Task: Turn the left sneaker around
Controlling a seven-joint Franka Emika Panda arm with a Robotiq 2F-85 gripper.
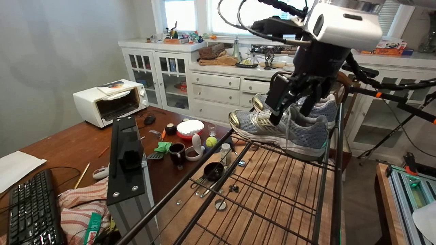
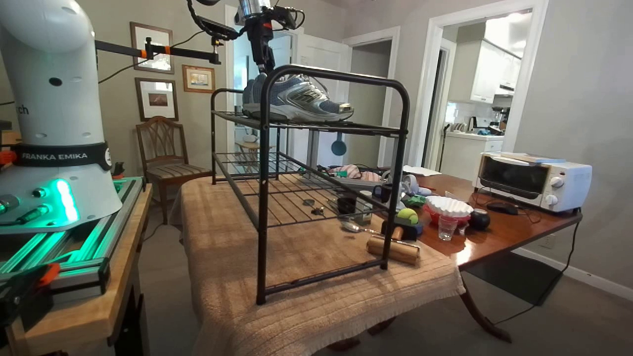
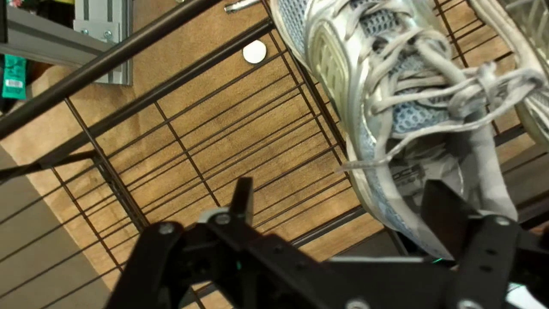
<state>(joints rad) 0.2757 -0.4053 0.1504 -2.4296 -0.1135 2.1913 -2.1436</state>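
The left sneaker point(image 1: 260, 124), grey mesh with white laces, stands upright on top of a black wire rack point(image 2: 341, 74). Its gold-tipped toe points left in an exterior view. It fills the upper right of the wrist view point(image 3: 339, 64), laces loosely tied. The matching second sneaker point(image 1: 322, 109) stands beside it; in an exterior view this one point(image 2: 296, 101) mostly hides the left sneaker. My gripper point(image 1: 290, 115) is open and tilted over the left sneaker. In the wrist view point(image 3: 341, 184) one finger is over the shoe opening, the other outside its side wall. Contact is not clear.
The rack has black side rails point(image 1: 337, 170) and stands on a tan towel point(image 2: 222, 257). Below it are a dark bowl point(image 1: 214, 171), a glass jar point(image 1: 225, 153) and small items. Past it are a mug point(image 1: 177, 154), a tennis ball point(image 1: 211, 141) and a toaster oven point(image 1: 109, 100).
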